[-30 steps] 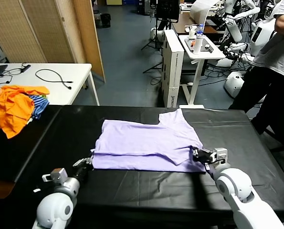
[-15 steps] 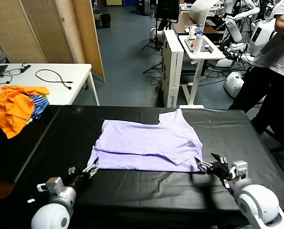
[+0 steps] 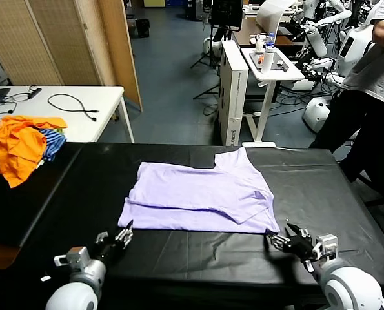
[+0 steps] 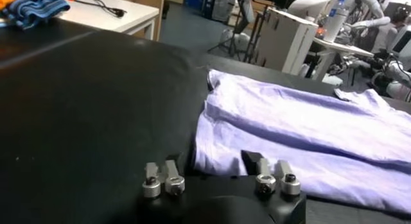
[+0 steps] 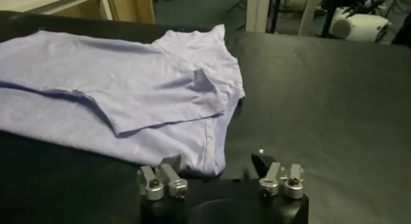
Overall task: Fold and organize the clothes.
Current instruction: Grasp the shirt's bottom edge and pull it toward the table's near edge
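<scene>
Your left claw (image 3: 122, 235) and right claw (image 3: 288, 241) flank the T-shirt's (image 3: 198, 197) near hem, jaws parted, holding nothing. You're lined up to pinch both corners.

One pale lavender cotton T-shirt (image 3: 201, 197) lies on one black-covered table (image 3: 346, 187). Two robot grippers, left (image 3: 117, 239) and right (image 3: 288, 241). One heap of bright orange garments (image 3: 17, 145).

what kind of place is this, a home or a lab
Most likely a robotics lab or workshop: other white robots stand in the background, a black work table holds a lavender T-shirt, and cables lie on a side desk.
</scene>
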Available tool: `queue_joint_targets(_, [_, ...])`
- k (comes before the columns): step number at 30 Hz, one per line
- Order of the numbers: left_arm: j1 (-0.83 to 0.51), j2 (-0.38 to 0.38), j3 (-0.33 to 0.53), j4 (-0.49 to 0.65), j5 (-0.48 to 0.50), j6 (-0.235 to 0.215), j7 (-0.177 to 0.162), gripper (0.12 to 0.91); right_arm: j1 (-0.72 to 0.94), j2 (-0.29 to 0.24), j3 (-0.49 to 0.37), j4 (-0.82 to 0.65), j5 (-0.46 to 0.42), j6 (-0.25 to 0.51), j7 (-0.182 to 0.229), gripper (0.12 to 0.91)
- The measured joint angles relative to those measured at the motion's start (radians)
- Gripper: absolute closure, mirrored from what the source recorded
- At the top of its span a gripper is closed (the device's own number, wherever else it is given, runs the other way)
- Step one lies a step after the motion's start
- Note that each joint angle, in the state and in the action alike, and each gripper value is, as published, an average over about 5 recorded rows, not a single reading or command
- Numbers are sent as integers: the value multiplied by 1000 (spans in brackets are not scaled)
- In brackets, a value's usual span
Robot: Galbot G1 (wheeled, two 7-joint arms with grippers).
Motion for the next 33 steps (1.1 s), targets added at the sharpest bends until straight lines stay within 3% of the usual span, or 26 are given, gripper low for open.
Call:
queue_joint_targets(2, [1, 0, 1, 1, -1, -1, 0, 525, -6, 0, 0, 1, -3, 0, -2, 828])
queue_joint_targets(4, [2, -1, 2, 1, -1, -2, 0, 628, -12, 1, 1, 5, -5, 0, -2, 876])
queue_joint_targets(6, [4, -2, 4, -1, -1, -3, 0, 759, -19, 2, 4, 11, -7, 0, -1, 884])
queue_joint_targets(9, [10, -1, 6, -9, -1, -3, 0, 870, -34, 5, 12, 26, -9, -5, 5, 884])
queue_joint_targets(18, [65, 19, -19, -63, 23, 12, -22, 885, -123, 25, 43, 125, -28, -66, 23, 884])
queue_joint_targets(28, [231, 17, -68, -163, 67, 15, -27, 885, -207, 20, 45, 205, -36, -98, 36, 869])
queue_joint_targets(31, [265, 6, -71, -187, 66, 21, -30, 875, -225, 23, 46, 219, -36, -113, 45, 762])
queue_joint_targets(33, [276, 0, -71, -199, 64, 27, -36, 819, -238, 27, 48, 229, -41, -120, 49, 634])
